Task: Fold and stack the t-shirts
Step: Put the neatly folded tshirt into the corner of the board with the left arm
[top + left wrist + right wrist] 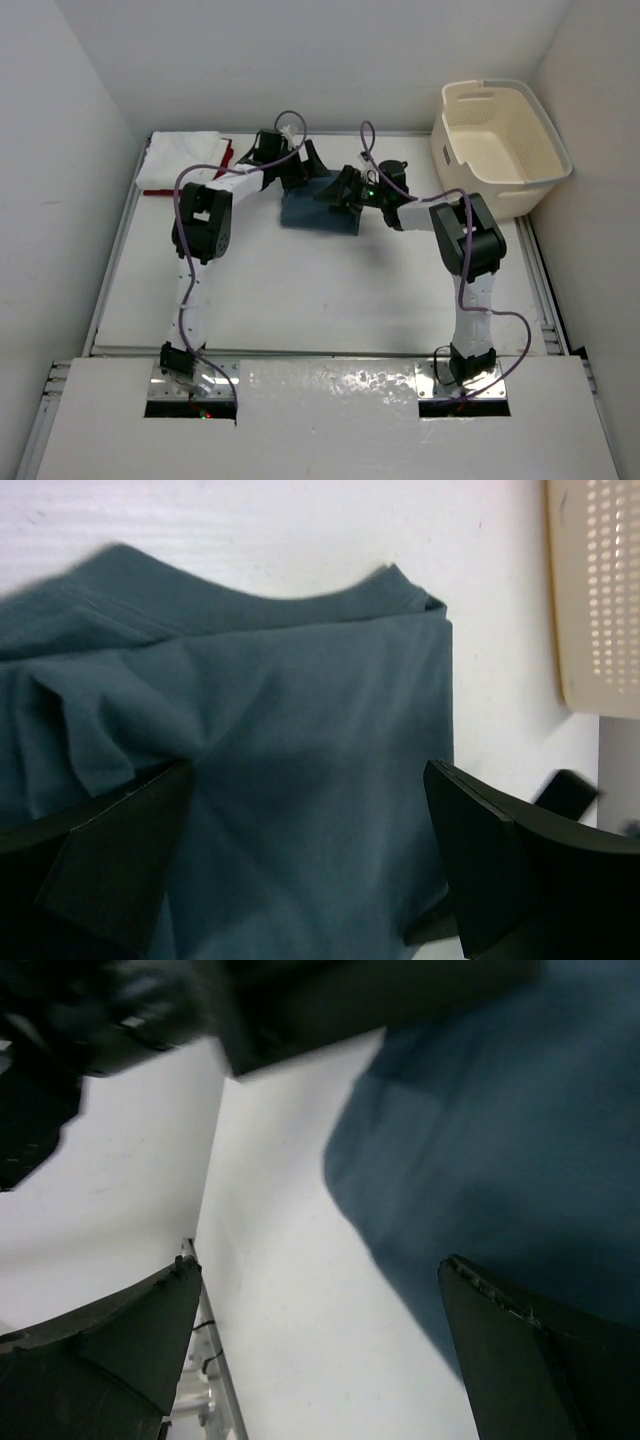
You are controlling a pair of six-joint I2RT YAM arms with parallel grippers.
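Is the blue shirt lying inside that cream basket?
No, the teal-blue shirt lies flat on the table, well apart from the basket.

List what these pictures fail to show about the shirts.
- Top view: the red shirt lies mostly under the white shirt.
- Top view: the left arm and right arm cover the far part of the teal shirt.
- Left wrist view: left and bottom edges cut the teal shirt off.
- Right wrist view: a dark blurred shape along the top is unidentifiable.
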